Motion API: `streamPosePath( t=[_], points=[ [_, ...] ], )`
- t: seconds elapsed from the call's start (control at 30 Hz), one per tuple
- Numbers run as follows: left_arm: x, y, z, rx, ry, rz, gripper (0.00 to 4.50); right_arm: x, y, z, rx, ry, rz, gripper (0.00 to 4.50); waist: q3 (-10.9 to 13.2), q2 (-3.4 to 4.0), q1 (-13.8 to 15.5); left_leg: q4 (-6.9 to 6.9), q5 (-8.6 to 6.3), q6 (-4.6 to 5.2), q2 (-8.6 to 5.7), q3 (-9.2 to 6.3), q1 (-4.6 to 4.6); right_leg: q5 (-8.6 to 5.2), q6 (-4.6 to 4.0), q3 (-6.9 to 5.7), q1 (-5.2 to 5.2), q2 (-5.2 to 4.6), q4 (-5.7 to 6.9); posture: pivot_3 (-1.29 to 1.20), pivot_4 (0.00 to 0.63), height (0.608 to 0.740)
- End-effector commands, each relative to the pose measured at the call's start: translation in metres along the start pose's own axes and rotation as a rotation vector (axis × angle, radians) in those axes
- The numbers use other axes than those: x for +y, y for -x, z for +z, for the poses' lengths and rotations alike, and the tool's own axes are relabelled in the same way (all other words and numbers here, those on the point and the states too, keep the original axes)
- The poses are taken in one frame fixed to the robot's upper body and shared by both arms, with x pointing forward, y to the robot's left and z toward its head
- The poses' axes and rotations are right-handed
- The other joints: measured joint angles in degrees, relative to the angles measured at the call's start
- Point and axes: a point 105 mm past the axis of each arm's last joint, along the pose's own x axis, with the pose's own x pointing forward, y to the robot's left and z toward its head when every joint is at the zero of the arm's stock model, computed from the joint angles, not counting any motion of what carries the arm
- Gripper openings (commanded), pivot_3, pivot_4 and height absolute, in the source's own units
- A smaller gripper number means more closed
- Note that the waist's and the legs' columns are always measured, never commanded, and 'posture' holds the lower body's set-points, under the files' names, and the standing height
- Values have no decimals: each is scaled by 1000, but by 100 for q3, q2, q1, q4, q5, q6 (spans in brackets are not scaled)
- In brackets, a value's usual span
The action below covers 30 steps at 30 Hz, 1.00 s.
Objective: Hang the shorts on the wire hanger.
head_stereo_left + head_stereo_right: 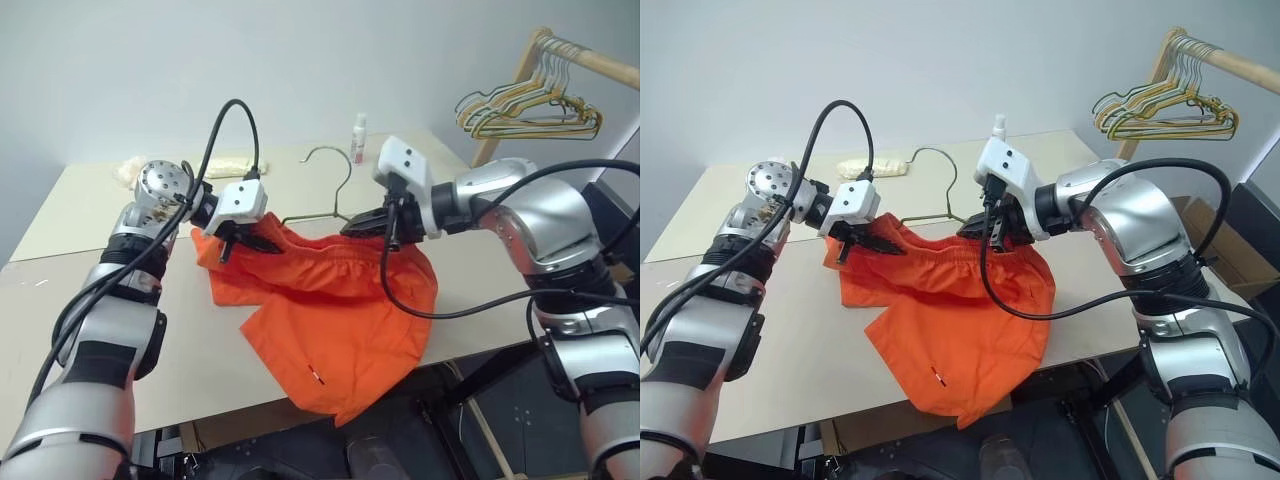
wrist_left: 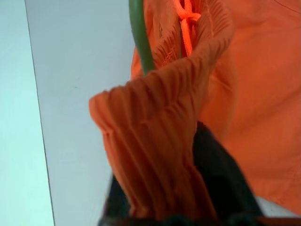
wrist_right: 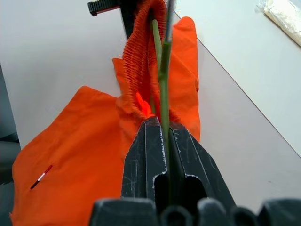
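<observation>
text: none legible | shorts (image 1: 330, 330): small red-white tag on one leg, too small to read | bottle (image 1: 358, 138) at worktop far edge: label unreadable | no brands, numbers or signs elsewhere

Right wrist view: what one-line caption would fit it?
Right hand pinches the wire hanger threaded through the orange shorts.

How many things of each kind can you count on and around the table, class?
Shorts: 1
Wire hanger at the shorts: 1
Bottle: 1
Pale bag: 1
Bunch of hangers on the rack: 1
Total: 5
</observation>
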Motion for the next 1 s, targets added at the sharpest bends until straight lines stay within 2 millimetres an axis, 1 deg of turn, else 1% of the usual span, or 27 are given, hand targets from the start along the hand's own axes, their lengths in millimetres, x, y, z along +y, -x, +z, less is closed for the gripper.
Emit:
streamPosePath(
  t=[0.03, 0.1, 0.2, 0.23, 0.33, 0.37, 0.4, 0.43, 0.47, 0.53, 0.6, 0.67, 0.73, 0.8, 0.87, 0.9, 0.97, 1.0],
  points=[
    [9, 8, 17, -24, -67, 22, 29, -4, 6, 18, -32, 91, -45, 0, 0, 0, 1, 0, 0, 0, 0, 0, 0, 0, 0, 0, 0, 0, 0, -254, 0, 740],
    [12, 7, 17, -32, -66, 57, 29, -4, 6, 18, -32, 98, -48, 0, 0, 0, 1, 0, 0, 0, 0, 0, 0, 0, 0, 0, 0, 0, 1, -255, 0, 740],
    [10, 7, 13, -29, -43, 56, 29, -7, 8, 19, -39, 99, -75, 0, 0, 0, 0, 0, 0, 0, 0, -1, 0, 0, 0, 0, 0, 0, 1, -257, 0, 740],
    [9, 8, 12, -29, -33, 54, 7, -9, 10, 19, -40, 99, -86, 271, 0, 0, 0, 0, 0, 0, 0, -1, 0, 0, 0, 0, 0, 0, 1, -263, 0, 740],
    [7, 8, 7, -23, -13, 57, 0, -15, 28, 21, -46, 95, -135, 1092, 0, 0, 0, 0, 0, 0, -1, 0, 0, 0, 0, 0, 0, -1, 1, -269, 0, 740],
    [6, 8, 6, -24, -7, 55, 0, -14, 36, 21, -49, 101, -147, 1457, 0, 0, 4, 0, 0, 0, -1, -2, 0, 0, 0, 0, 0, -2, 1, -273, 0, 740],
    [5, 8, 5, -26, -4, 53, 0, -13, 42, 22, -50, 106, -153, 1831, 1, 0, 9, 0, 0, 0, -1, -2, -1, 0, 0, -1, 0, -1, 0, -273, 0, 740],
    [5, 8, 5, -27, -1, 52, 0, -13, 46, 22, -51, 108, -158, 2093, 1, 0, 12, 0, 0, 0, -3, -3, -4, 0, 0, -1, 0, -3, 0, -275, 0, 740],
    [5, 8, 4, -29, 5, 53, 0, -11, 52, 21, -50, 112, -164, 2478, 1, 0, 11, 0, 0, 0, -3, -5, -5, 0, 0, -2, -1, -4, 0, -278, 0, 740],
    [5, 8, 3, -30, 14, 57, 0, -6, 68, 18, -47, 107, -182, 3145, 1, 0, 13, 0, -1, 1, -3, -5, -7, 0, 0, -3, 0, -4, -5, -280, 0, 740],
    [6, 8, 2, -29, 20, 67, 0, -3, 86, 11, -24, 84, -213, 3814, 1, 0, 23, 0, -1, 1, -2, -7, -7, 0, 0, -6, 4, -3, -11, -277, 0, 740],
    [6, 8, 2, -28, 22, 71, 0, 1, 97, -3, 27, 70, -229, 4482, 1, -1, 18, -1, -1, 2, -2, -6, -6, 0, 0, -6, 7, -4, -14, -279, 0, 740],
    [6, 8, 2, -28, 20, 72, 0, 7, 98, -17, 75, 44, -211, 4482, 1, 0, 12, -2, -1, 2, 2, -5, -6, 0, 0, -6, 14, -2, -32, -279, 0, 740],
    [7, 7, 4, -33, 19, 73, 0, 7, 90, -35, 165, 62, -222, 4482, 1, 0, -21, -4, -1, 2, 10, 5, -4, -1, 1, -4, 14, 0, -41, -285, 0, 740],
    [8, 5, 6, -39, 15, 74, 0, 2, 78, -50, 231, 55, -238, 4482, 0, 1, -52, -7, -1, 2, 19, 18, 2, -1, 2, -1, 16, 4, -52, -288, 0, 740],
    [9, 5, 7, -42, 13, 72, 0, -2, 72, -55, 254, 53, -250, 4482, 0, 1, -65, -7, -1, 2, 20, 18, 3, -1, 2, 1, 16, 7, -58, -288, 0, 740],
    [9, 4, 7, -45, 12, 71, 0, -7, 61, -59, 266, 41, -257, 4482, 0, 1, -117, -8, -1, 2, 23, 20, 4, -1, 2, 3, 16, 9, -66, -288, 0, 740],
    [9, 4, 8, -45, 11, 71, 0, -10, 57, -58, 263, 31, -261, 4317, 1, 2, -120, -8, -1, 1, 21, 22, 3, -1, 2, 6, 16, 8, -65, -288, 0, 740]
  ],
)
